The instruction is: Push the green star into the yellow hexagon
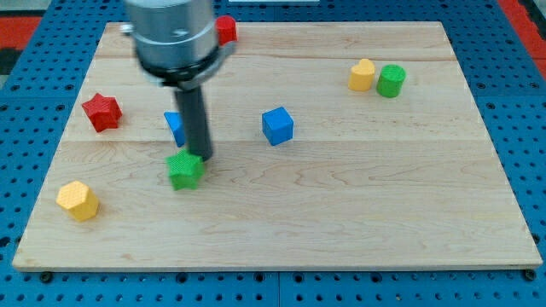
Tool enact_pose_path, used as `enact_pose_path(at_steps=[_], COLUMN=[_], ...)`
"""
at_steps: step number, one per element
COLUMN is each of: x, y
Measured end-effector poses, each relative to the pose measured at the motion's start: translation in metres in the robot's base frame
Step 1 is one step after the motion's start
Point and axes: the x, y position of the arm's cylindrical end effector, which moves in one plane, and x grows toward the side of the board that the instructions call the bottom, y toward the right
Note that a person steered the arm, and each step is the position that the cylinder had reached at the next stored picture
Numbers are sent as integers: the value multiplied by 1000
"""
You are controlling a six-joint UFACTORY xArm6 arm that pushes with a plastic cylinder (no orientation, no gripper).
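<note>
Nearest the view's bottom is the front edge of the wooden board (281, 256), with lots of bare wood along it. The yellow hexagon (78, 200) sits close to the board's left edge, near the bottom corner. The green star (185, 170) is to its right and a bit higher, with open wood between them.

My tip (206, 160) is at the star's upper right corner, touching it or almost. I have no fingers to spread or pinch, just this straight dark rod (197, 124). It stands upright, and my big grey arm (171, 34) hangs over it at the view's top.

Behind the rod hides a blue block (174, 127). A blue cube (277, 125) sits in the middle. A red star (101, 112) is on the left. Far away on the right, a yellow block (363, 75) touches a green round block (391, 81). A red block (225, 30) peeks out at the far edge.
</note>
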Motion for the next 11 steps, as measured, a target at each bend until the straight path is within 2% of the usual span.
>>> enact_pose_path(at_steps=[1,2,3,4,7,8,9,10,11], x=[37,42,60,113,104,112,132,105,89], y=[-59,-39,10,4,-94,-92,-39,-4,-36])
